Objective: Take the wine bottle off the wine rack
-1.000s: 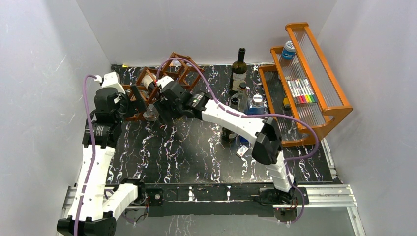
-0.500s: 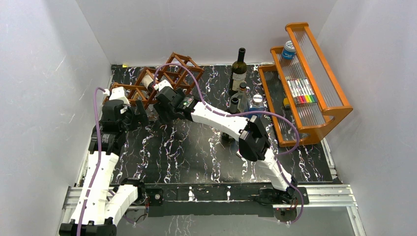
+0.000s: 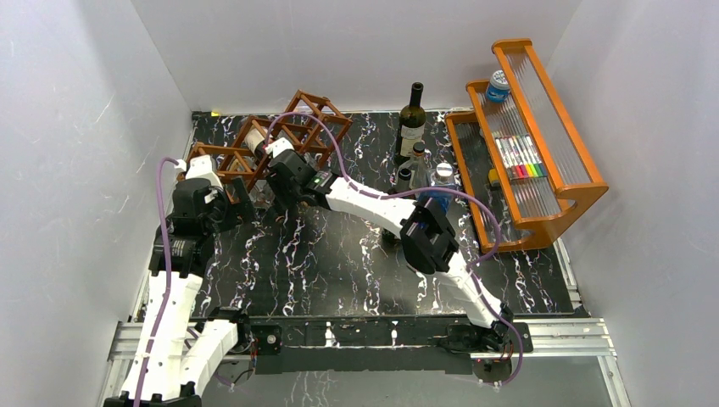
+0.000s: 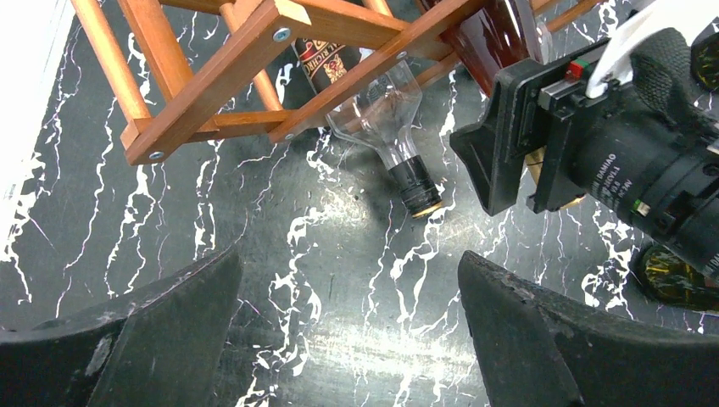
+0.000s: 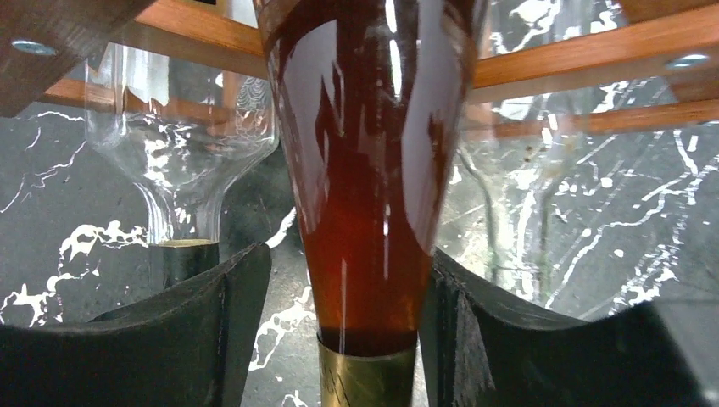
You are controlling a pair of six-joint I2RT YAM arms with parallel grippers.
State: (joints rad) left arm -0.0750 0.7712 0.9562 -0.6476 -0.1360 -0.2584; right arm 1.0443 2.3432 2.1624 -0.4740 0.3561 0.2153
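Observation:
The wine rack (image 3: pixel 292 127) is a reddish-brown lattice at the back left of the table; its bars also show in the left wrist view (image 4: pixel 212 76). A wine bottle (image 5: pixel 365 170) of amber-red liquid lies in it, its gold-capped neck pointing out, and its dark red shoulder (image 4: pixel 496 38) shows too. My right gripper (image 5: pixel 343 259) is open around that neck: the right finger touches the glass and the left finger stands a little apart. From above, this gripper (image 3: pixel 273 188) covers the bottle's neck. My left gripper (image 4: pixel 348 259) is wide open over bare table in front of the rack.
A clear empty bottle (image 4: pixel 377 114) with a black cap lies in the rack's neighbouring cell, close to the right gripper. Several upright bottles (image 3: pixel 413 119) stand mid-back. An orange shelf (image 3: pixel 543 161) fills the right side. White walls enclose the table.
The right gripper came down at the rack, and its jaws narrowed around the bottle neck. The left arm came down and slightly toward the near side.

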